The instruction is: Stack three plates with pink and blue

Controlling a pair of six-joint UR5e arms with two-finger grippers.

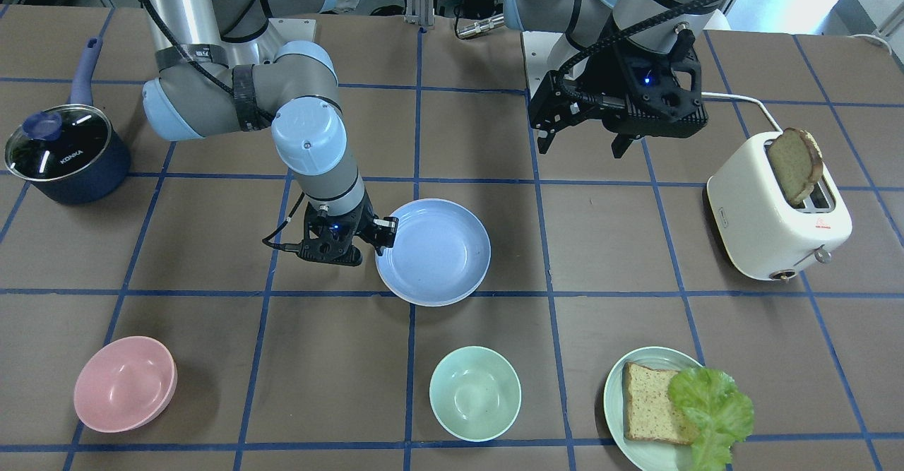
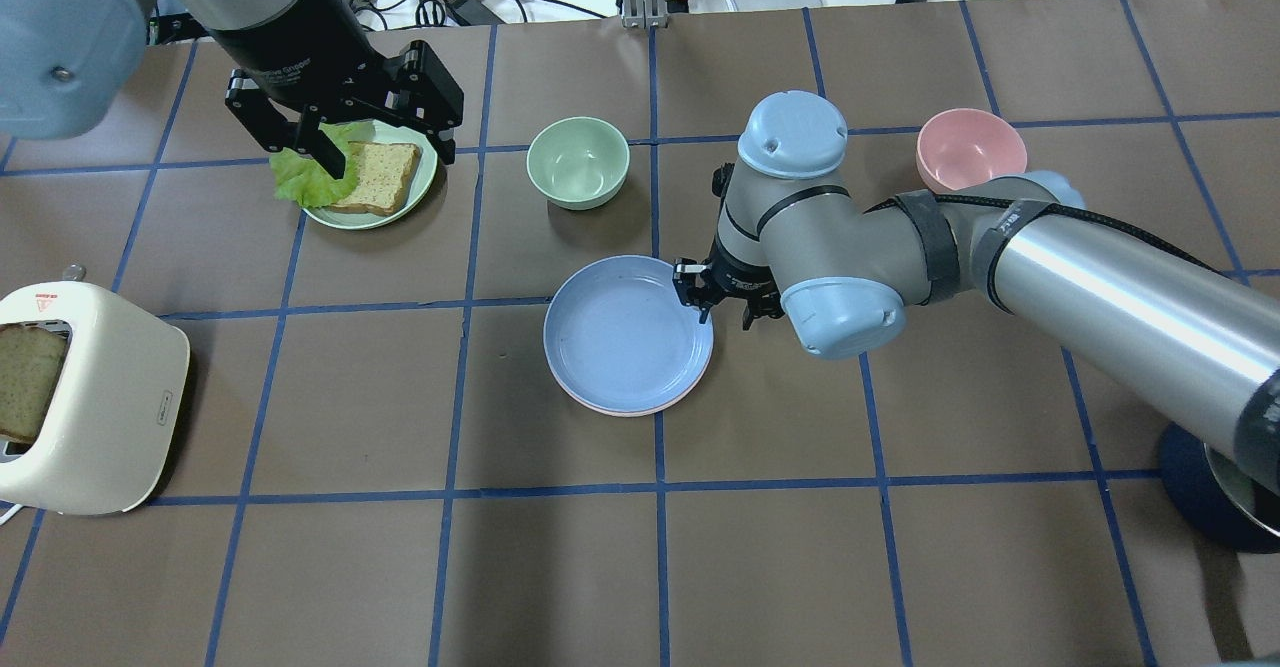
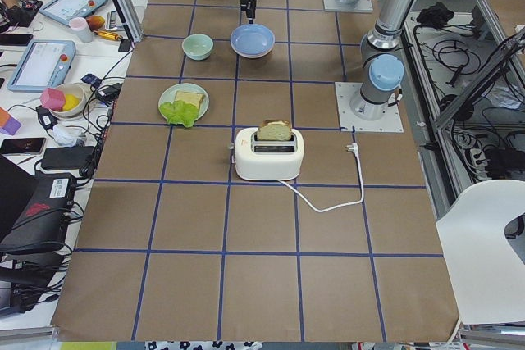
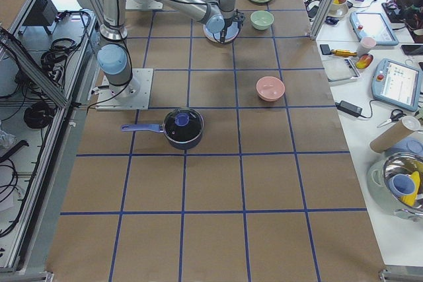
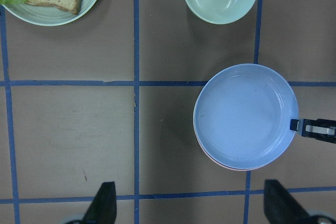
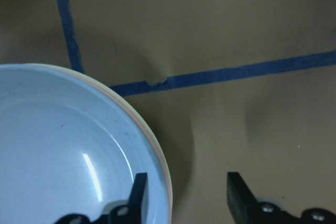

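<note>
The light blue plate (image 1: 434, 252) lies on top of a stack at the table's middle, also seen in the overhead view (image 2: 625, 332). A sliver of the pink plate (image 2: 612, 412) shows under its near edge. A cream rim (image 6: 167, 174) shows at the stack's edge in the right wrist view. My right gripper (image 2: 712, 302) is open and low, its fingers astride the stack's rim: one over the blue plate, one outside it. My left gripper (image 1: 583, 147) is open and empty, held high above the table, away from the stack.
A mint bowl (image 1: 474, 393), a pink bowl (image 1: 125, 384) and a pale green plate (image 1: 614, 393) with bread and lettuce stand along the far side. A white toaster (image 1: 777, 217) with bread stands on my left, a dark blue lidded pot (image 1: 67, 153) on my right.
</note>
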